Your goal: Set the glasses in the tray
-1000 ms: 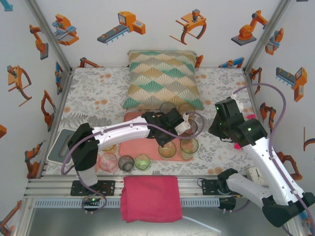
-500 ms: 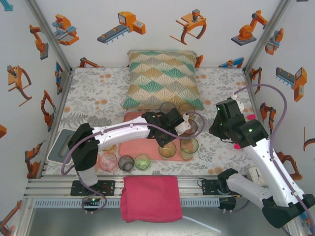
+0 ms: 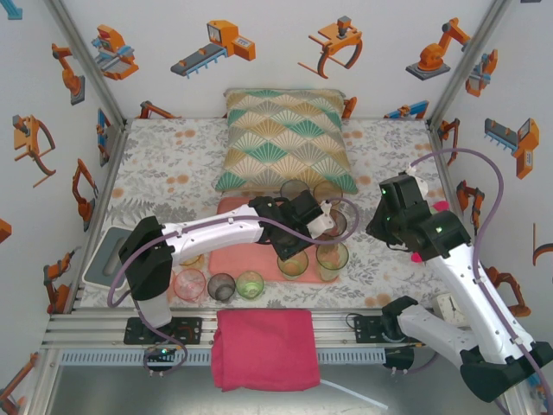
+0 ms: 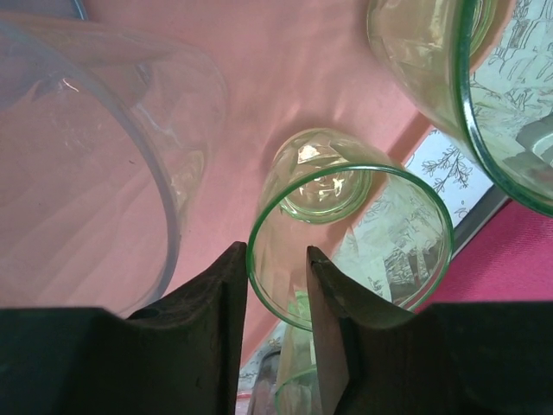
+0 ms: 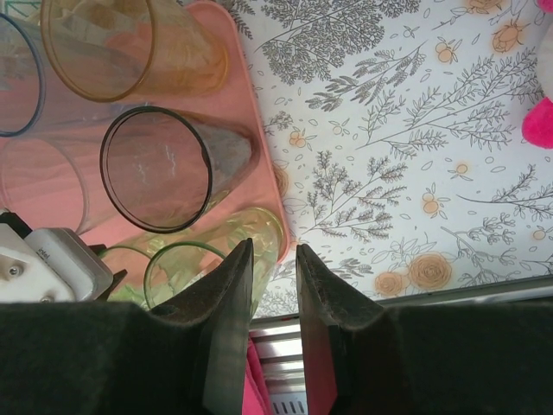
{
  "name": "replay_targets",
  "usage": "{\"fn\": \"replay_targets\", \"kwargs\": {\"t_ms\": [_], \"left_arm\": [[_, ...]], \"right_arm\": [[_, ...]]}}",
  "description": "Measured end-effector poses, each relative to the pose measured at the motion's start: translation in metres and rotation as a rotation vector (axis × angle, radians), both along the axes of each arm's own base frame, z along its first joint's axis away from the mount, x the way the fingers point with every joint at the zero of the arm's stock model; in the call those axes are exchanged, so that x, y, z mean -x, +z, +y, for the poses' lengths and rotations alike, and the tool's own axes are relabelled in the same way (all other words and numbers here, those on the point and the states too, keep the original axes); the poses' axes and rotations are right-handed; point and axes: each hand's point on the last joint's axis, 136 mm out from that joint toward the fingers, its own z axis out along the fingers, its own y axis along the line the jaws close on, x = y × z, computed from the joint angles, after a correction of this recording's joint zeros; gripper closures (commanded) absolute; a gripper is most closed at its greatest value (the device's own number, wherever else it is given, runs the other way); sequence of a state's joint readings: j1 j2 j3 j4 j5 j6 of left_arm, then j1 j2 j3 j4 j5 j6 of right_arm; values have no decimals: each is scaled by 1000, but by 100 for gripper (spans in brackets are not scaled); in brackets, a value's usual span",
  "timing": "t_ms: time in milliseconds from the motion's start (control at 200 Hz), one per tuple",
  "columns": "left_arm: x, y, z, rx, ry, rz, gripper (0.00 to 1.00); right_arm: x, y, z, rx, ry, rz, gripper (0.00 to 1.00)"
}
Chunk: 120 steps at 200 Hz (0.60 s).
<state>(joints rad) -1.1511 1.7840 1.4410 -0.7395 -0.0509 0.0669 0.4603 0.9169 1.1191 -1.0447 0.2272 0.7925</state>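
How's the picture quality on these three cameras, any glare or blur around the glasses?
Top external view: even, soft light, faint shadows, all in focus. Left wrist view: the green glass has a bright glint on its base, while the big clear tumbler at left is blurred by closeness. Right wrist view: the floral table cover is crisp and the smoky glass shows no harsh glare.

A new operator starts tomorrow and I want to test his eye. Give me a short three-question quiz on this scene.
1. True or false: the right end effector grips a glass.
2. The three glasses lined up nearest the magenta cloth are: A) pink, grey, green; B) blue, amber, clear; C) all clear.
3. Fill in: behind the tray lies a fan-patterned ____.
Key: 1 false; 2 A; 3 cushion.
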Motion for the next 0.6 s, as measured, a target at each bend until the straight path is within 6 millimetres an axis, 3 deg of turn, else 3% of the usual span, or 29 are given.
{"fn": "replay_targets", "kwargs": {"t_ms": [601], "left_arm": [[6, 10, 3, 5, -9, 20, 48]], "right_arm": [[-2, 2, 1, -7, 2, -9, 70]]}}
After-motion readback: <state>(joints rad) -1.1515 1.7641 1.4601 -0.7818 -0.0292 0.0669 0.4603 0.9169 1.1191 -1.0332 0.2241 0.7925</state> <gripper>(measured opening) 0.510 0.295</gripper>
